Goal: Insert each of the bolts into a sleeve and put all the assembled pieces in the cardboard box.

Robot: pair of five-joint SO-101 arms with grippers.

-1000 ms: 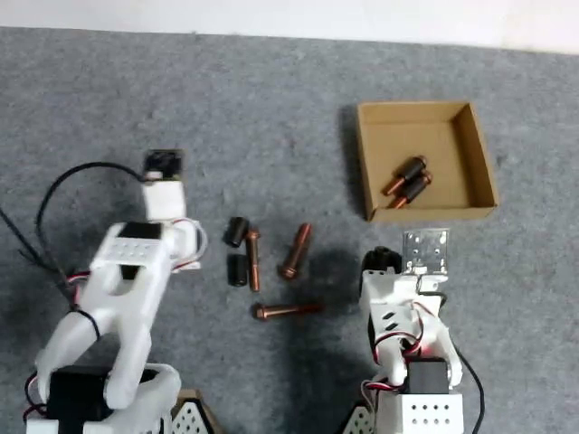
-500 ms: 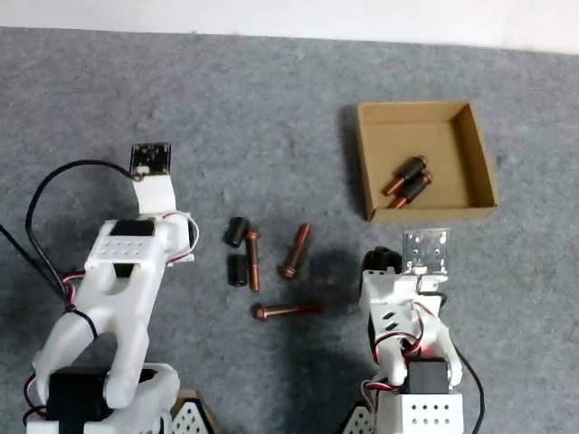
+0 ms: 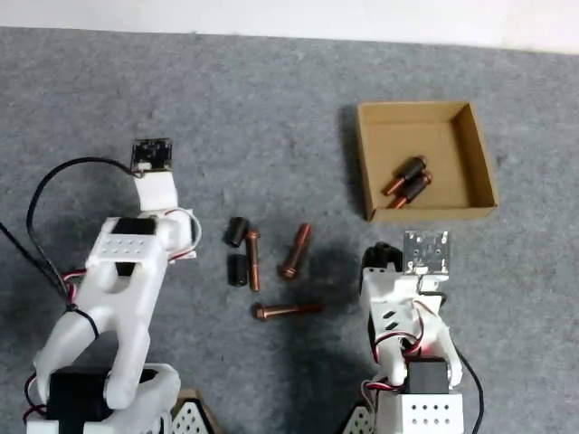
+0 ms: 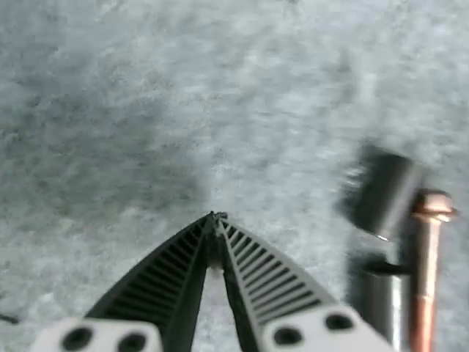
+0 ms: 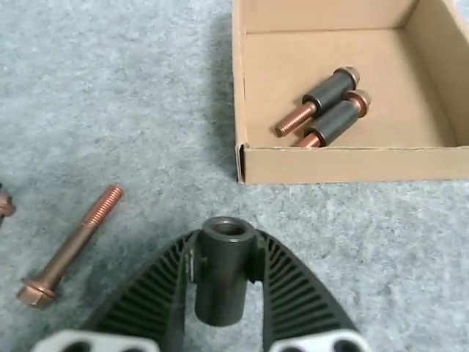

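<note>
My right gripper (image 5: 223,246) is shut on a black sleeve (image 5: 220,290), held upright just in front of the cardboard box (image 5: 352,163). Two assembled pieces (image 5: 322,97) (image 5: 335,122) lie in the box (image 3: 369,172). Three copper bolts (image 3: 252,259) (image 3: 296,250) (image 3: 287,310) and two loose black sleeves (image 3: 237,231) (image 3: 237,269) lie on the grey carpet between the arms. My left gripper (image 4: 214,218) is shut with nothing in it, low over the carpet, just left of a sleeve (image 4: 385,194) and a bolt (image 4: 427,257).
The left arm (image 3: 131,262) stands left of the loose parts, its black cable (image 3: 54,190) looping out to the left. The right arm (image 3: 403,307) sits below the box. Bare carpet stretches behind the parts and left of the box.
The left arm's wrist has swung a little away from the parts, up and to the left. The right arm holds its sleeve almost still.
</note>
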